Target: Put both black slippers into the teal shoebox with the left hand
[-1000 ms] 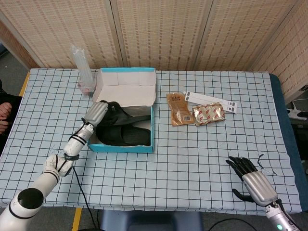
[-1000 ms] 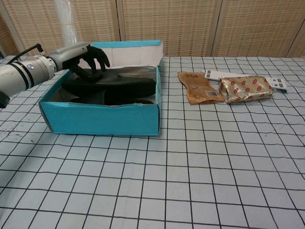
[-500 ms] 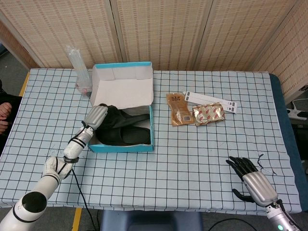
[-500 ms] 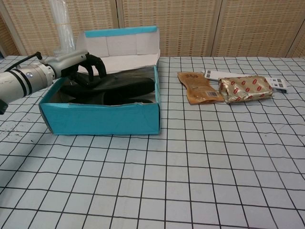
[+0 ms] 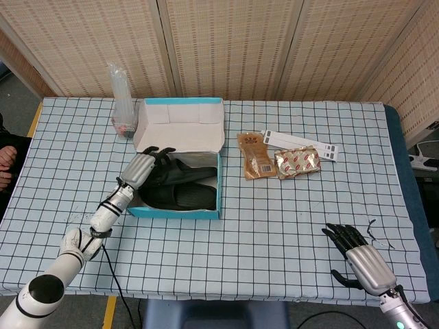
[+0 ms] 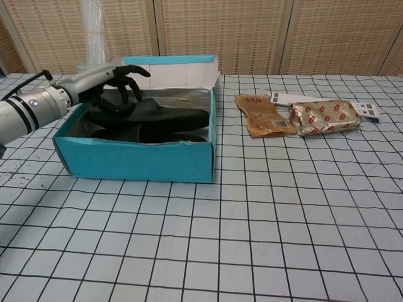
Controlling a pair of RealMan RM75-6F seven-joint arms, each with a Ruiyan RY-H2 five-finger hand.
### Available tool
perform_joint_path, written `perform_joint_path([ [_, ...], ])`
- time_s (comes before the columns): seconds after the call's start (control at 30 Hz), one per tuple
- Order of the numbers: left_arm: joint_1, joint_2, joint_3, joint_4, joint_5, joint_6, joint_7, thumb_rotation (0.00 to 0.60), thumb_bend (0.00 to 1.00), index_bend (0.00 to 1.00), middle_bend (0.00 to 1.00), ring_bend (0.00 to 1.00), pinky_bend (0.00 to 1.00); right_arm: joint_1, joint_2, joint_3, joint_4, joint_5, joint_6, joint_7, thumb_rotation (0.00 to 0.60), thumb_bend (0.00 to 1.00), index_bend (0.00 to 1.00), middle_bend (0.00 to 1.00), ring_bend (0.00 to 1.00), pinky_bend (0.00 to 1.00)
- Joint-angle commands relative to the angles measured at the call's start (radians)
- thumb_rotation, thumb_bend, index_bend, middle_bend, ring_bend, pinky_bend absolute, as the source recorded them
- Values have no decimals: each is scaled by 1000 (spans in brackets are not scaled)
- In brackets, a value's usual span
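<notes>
Fingers of the left hand are spread apart and gripping nothing, reaching over the 9 o'clock wall of the teal shoebox and hovering just above the toe end of the black slippers; whether the fingertips brush the upper slipper cannot be told from either view. Both slippers lie inside the box, one partly over the other, toes toward 9 o'clock in the head view. The box's white-lined lid stands up at the box's 12 o'clock side. At 11 o'clock from the box, just beside the lid, stands a clear plastic bag, upright. At 3 o'clock from the box, well apart from it, lies a brown snack pouch, with a red-and-gold foil packet just beside it at its 3 o'clock and a white strip touching both at their 12 o'clock edge. All rest on the checked tablecloth. The right hand sits near the table's 5 o'clock corner, fingers loosely spread, holding nothing, well apart from everything else.
</notes>
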Motion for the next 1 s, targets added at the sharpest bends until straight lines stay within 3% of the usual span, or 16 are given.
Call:
perform_joint_path([
  [0.03,5,6,-25,-9,-14,39,-23,600,413,0,34,0,60,-1,1,-1,0,-2,3,0,600,217,0,0,0,0],
  [0.37,13,29,-67,-28,-22,190,-79,600,404,0,0,0,24,-1,-2,-1,-1,-3,-1,-8,600,217,0,0,0,0],
  [0.47,55,70,-66,-100,-17,268,-63,600,404,0,0,0,23,0,-3,-3,-1,-7,-1,-8,600,217,0,0,0,0],
  [0.53,114,125,-49,-207,-8,327,-25,600,405,0,0,0,23,1,-5,-3,1,-11,0,-9,600,217,0,0,0,0],
  [0.6,183,196,-17,-341,4,377,59,600,405,0,0,0,23,1,-7,-3,3,-12,0,-11,600,217,0,0,0,0],
  [0.7,314,365,63,-643,12,432,283,600,405,0,0,0,22,-3,-14,3,6,-6,6,-34,600,217,0,0,0,0],
  [0.8,473,519,132,-926,-7,555,587,600,404,0,0,0,18,-22,-35,26,14,31,29,-116,600,217,0,0,0,0],
  [0.93,654,592,173,-1077,-100,689,896,600,404,0,0,0,13,-48,-62,60,14,86,68,-216,600,217,0,0,0,0],
  [1.0,711,596,178,-1093,-126,730,940,600,404,0,0,0,6,-58,-70,73,13,105,85,-249,600,217,0,0,0,0],
])
